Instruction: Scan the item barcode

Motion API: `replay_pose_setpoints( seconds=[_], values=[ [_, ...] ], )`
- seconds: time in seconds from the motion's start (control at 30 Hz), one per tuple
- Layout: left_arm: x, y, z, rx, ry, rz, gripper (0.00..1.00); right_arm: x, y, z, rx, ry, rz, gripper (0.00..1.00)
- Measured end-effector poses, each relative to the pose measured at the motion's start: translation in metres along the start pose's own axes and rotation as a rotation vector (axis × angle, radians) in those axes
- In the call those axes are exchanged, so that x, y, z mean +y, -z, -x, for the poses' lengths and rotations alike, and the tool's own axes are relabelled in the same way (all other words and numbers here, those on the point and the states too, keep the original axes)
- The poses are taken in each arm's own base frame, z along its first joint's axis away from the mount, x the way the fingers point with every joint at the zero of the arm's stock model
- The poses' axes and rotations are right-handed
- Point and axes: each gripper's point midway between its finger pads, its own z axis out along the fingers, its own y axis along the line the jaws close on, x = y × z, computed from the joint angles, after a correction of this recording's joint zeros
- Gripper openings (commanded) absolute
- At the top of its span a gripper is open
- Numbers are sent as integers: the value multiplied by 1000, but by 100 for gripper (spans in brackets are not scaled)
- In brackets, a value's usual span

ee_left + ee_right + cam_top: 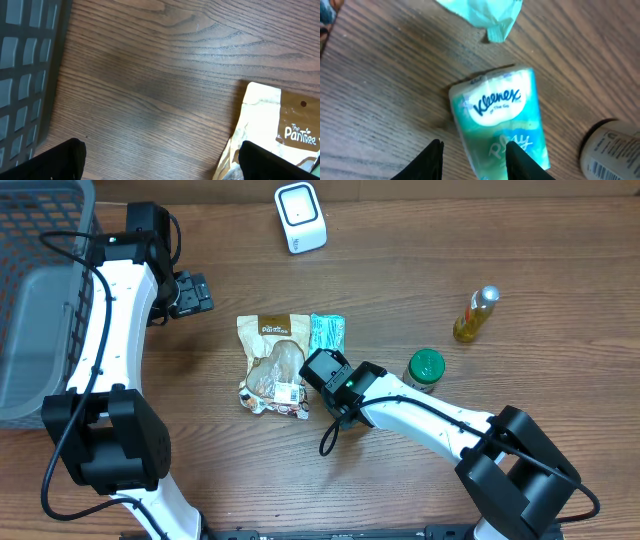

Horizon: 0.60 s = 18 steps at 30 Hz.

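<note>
With the right gripper (476,160) half open over the Kleenex pack (495,107), lying at 6 o'clock from the scanner (300,218), hold unconfirmed, centre both fingers outside its long edges before closing; left gripper (161,164) is spread wide, empty.

The left arm (110,310) reaches forward, its left gripper (192,292) turned inward with jaws spread wide. The right arm (430,415) stretches leftward, its right gripper (475,162) pointing down with jaws partly apart.
</note>
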Motion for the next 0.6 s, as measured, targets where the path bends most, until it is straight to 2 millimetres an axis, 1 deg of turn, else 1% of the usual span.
replay_pose_setpoints(
  seconds=[0.2,0.3,0.6],
  values=[
    [0,0,0,0,0,0,100,-3,0,3,-11,0,-19,36],
    [0,0,0,0,0,0,100,-3,0,3,-12,0,-20,33],
    [0,0,0,0,0,0,99,-4,0,3,-13,1,-24,33]
  ],
)
